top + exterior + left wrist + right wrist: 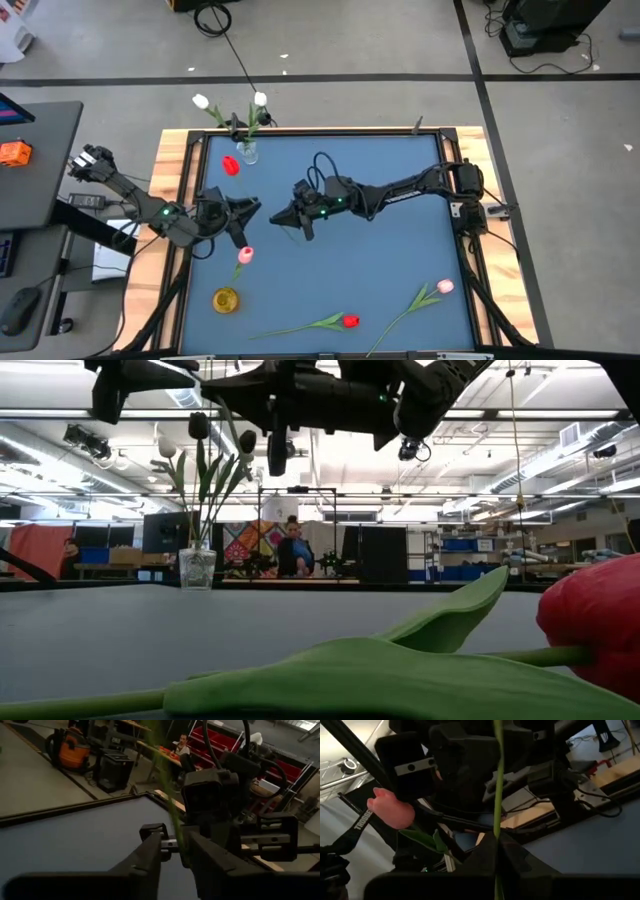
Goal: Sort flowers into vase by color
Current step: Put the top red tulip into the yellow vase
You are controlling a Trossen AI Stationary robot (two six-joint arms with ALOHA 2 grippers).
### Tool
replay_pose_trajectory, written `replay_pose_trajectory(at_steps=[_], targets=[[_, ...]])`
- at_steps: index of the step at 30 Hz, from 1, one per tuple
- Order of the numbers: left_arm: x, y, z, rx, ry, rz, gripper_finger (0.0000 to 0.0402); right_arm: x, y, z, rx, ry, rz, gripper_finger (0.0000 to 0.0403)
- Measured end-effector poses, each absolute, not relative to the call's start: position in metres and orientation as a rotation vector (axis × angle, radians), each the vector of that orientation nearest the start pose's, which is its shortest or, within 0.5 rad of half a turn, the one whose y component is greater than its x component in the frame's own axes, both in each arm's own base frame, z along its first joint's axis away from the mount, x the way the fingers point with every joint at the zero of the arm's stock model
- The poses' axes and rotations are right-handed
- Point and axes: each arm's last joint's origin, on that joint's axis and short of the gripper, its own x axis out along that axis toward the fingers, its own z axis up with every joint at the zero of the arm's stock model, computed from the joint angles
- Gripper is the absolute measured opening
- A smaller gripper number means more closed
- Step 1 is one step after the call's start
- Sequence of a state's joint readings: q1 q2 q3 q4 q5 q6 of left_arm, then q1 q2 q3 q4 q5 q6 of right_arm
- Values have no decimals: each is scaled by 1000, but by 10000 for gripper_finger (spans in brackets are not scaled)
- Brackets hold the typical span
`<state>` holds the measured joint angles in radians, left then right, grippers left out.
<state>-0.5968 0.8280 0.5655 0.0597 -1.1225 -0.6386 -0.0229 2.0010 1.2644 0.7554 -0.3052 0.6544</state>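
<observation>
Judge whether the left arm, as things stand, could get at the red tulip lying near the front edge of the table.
Probably not at once. The left gripper is busy at a green stem that the right gripper pinches. The red tulip lies apart on bare mat, so the way there looks free.

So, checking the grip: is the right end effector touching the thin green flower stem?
Touching. The right wrist view shows the thin green flower stem pinched in the shut right end effector.

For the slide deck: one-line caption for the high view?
Both grippers meet mid-table, left gripper and right gripper, handling a red tulip; glass vase holds white tulips.
</observation>
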Motion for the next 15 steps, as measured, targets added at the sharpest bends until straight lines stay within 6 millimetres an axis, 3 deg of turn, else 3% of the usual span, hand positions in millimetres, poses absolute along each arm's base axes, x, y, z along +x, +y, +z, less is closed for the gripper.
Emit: replay_pose_trajectory(at_steps=[5, 9, 15], targets=[[156, -77, 278, -480, -44, 530, 19, 447, -2, 229, 632, 31, 299, 14], [157, -79, 280, -420, -24, 489, 9, 447, 0, 230, 599, 37, 358, 36], [158, -82, 283, -280, 39, 352, 4, 446, -4, 232, 639, 33, 398, 121]])
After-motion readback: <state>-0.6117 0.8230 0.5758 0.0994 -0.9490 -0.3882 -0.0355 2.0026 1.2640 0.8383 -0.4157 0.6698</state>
